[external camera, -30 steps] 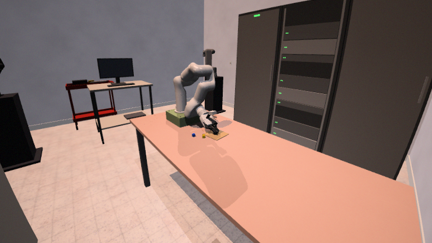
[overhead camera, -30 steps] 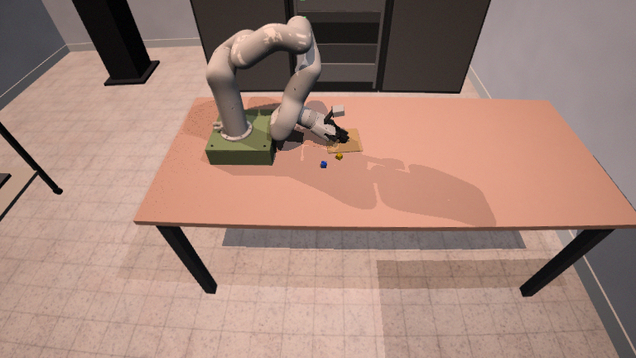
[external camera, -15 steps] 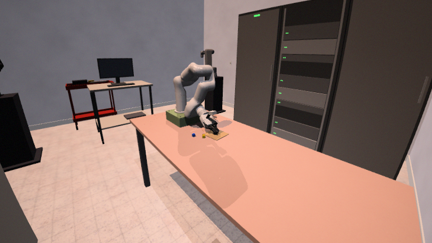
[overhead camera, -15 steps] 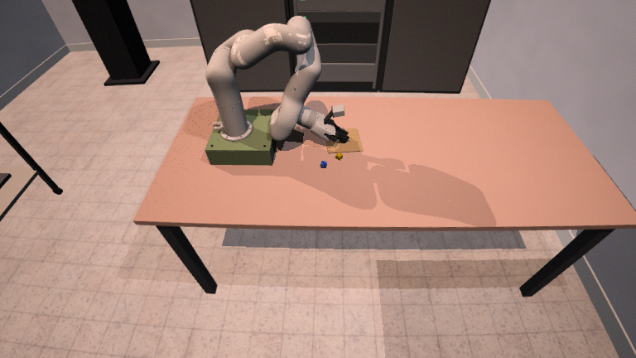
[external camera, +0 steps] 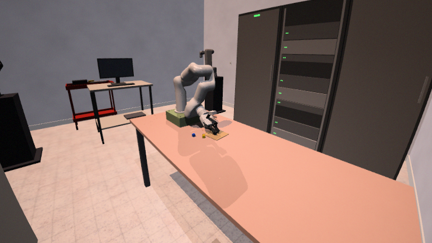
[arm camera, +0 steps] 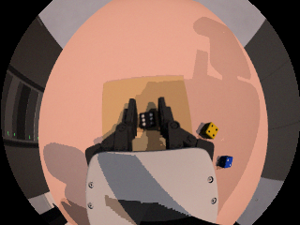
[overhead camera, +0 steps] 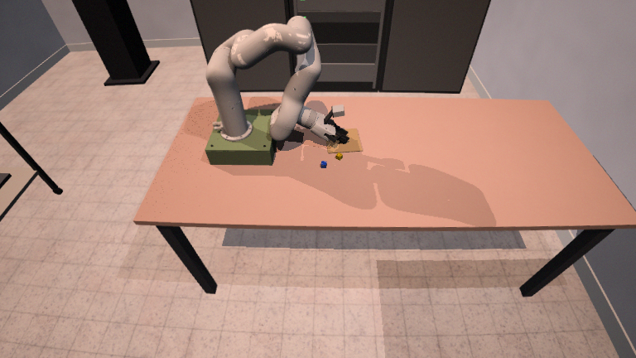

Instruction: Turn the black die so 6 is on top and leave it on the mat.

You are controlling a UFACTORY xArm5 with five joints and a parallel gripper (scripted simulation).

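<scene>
The black die (arm camera: 148, 119) lies on the tan mat (arm camera: 146, 109) between my fingers, and the face toward the wrist camera shows several white pips. My gripper (arm camera: 147, 106) is low over the mat, and its fingers stand a little apart from the die on both sides, so it is open. In the top and exterior views the gripper (overhead camera: 339, 137) (external camera: 216, 129) covers the die over the mat (overhead camera: 349, 140) (external camera: 217, 135). A yellow die (overhead camera: 338, 156) (arm camera: 210, 129) and a blue die (overhead camera: 323, 164) (arm camera: 225, 161) lie on the table just off the mat's front edge.
The arm's green base (overhead camera: 239, 140) stands left of the mat. The yellow die lies close to the mat's corner, the blue die a little farther. Dark cabinets stand behind the table.
</scene>
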